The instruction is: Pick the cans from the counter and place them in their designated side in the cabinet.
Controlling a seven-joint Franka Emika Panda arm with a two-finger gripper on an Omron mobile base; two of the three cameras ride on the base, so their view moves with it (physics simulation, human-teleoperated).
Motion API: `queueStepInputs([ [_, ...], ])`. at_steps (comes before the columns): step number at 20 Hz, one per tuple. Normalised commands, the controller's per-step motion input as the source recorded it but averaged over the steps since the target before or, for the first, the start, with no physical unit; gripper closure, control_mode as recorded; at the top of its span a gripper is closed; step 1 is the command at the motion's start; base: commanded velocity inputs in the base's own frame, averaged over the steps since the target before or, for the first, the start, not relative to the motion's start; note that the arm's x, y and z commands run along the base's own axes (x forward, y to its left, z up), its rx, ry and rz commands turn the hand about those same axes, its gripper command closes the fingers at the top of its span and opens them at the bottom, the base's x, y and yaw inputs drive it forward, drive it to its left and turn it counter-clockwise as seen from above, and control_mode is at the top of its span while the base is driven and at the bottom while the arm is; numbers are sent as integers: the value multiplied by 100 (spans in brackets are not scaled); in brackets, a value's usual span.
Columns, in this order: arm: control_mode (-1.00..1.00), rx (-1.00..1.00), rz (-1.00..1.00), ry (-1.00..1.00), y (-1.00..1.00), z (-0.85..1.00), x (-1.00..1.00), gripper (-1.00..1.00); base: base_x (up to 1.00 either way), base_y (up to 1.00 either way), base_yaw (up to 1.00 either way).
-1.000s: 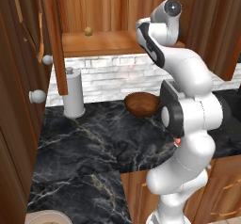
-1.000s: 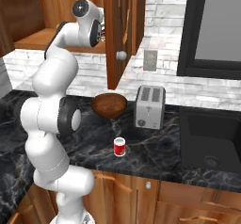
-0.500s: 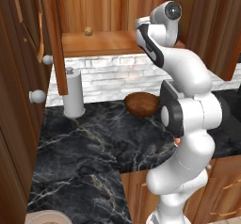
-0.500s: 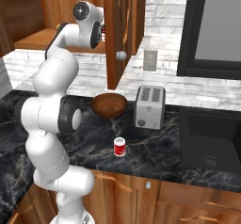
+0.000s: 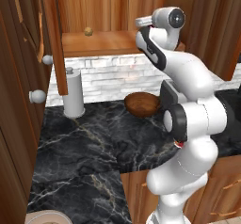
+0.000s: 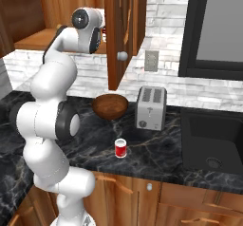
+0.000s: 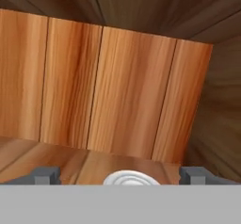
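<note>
the gripper [image 7: 120, 175] sits inside the cabinet [image 5: 108, 42] with its jaws spread wide and gripping nothing; the silvery top of one can [image 7: 130, 178] stands on the plank shelf between the two fingertips [image 7: 46, 174], free of both. the second can [image 6: 121, 148], bright red and white, stands upright on the counter [image 6: 156, 151], in front of the toaster [image 6: 151, 108] and near the wooden bowl [image 6: 110, 106].

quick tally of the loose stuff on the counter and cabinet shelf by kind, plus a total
cans: 2 (red can on the counter, can on the cabinet shelf between the open tool tips)
wooden bowl: 1
toaster: 1
paper towel holder: 1
small round thing on the shelf: 1
total: 6
</note>
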Motion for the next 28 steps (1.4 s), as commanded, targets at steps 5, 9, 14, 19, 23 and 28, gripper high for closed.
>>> queueStepInputs([
  [5,-100,-1,4,-15,0,21,-44,-100,0,0,0],
  [9,-100,-2,3,0,10,14,-52,-100,0,0,0],
  [14,-100,-3,1,7,13,16,-52,-100,0,0,0],
  [19,-100,-3,1,15,23,22,-53,-100,0,0,0],
  [23,-100,0,0,5,35,3,-67,-100,0,0,0],
  [28,-100,0,0,-3,34,-5,-75,-100,0,0,0],
])
